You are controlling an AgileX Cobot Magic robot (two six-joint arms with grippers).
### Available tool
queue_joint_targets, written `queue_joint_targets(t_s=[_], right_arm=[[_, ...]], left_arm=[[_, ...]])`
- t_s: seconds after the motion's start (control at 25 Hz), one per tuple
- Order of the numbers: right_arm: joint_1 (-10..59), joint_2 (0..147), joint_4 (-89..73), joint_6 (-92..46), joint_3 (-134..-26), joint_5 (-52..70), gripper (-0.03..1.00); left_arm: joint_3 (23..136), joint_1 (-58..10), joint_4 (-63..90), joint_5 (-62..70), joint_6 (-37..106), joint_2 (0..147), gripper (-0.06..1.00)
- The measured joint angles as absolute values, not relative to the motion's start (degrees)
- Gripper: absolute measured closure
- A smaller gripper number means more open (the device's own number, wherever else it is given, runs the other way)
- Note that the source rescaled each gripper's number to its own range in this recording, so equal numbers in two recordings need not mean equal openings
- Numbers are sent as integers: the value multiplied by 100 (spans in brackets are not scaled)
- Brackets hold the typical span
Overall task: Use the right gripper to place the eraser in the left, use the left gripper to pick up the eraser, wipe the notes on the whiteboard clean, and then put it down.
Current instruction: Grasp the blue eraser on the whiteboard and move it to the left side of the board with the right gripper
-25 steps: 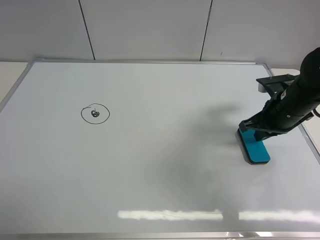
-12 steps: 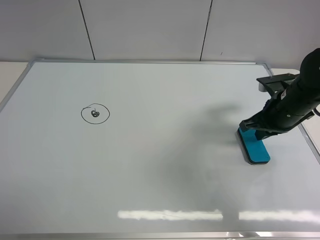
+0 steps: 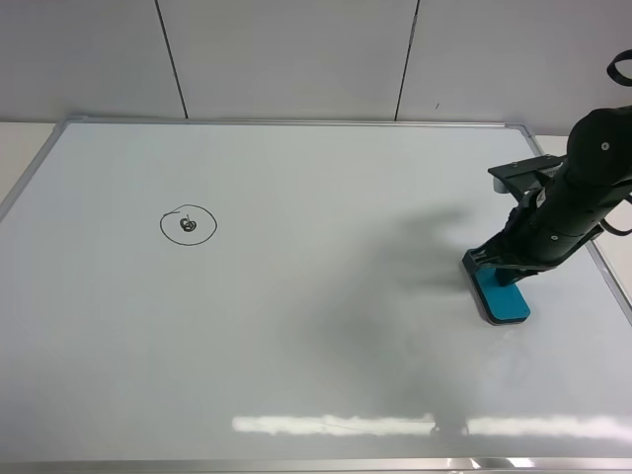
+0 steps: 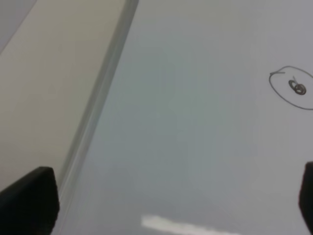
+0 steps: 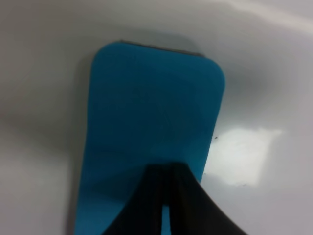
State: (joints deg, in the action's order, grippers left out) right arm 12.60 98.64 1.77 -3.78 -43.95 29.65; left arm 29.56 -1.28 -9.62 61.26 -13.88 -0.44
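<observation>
Right fingers [image 5: 182, 206] pressed together over one end of the eraser [image 5: 151, 107]; left fingers [image 4: 29, 200] spread above the whiteboard [image 4: 195, 147]

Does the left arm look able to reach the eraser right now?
Probably not yet. The eraser lies at the right edge of the whiteboard with the right gripper on top; the left gripper hangs over the left edge.

The eraser [image 3: 504, 301] lies flat on the whiteboard [image 3: 316, 375], out at three o'clock from the board's middle, near that edge. The right gripper [image 3: 491, 269] sits over the eraser's twelve-o'clock end. The notes [image 3: 187, 224] lie well apart, toward ten o'clock.
</observation>
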Motion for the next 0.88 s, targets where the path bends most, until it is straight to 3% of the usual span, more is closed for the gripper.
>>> queue_joint_targets(t_s=[0.28,0.72,0.88], right_arm=[[1770,9882,172,-378,-4416,2876,97],[3804,9964,37,554,-4436,2398,97],[4341,10288,0,877,-4891,2655,97]], left_arm=[[2956,-128,-962,6126,-1388,-44,-6],[2956,-128,-962,6126,-1388,-44,-6],[2956,-128,-962,6126,-1388,-44,-6]])
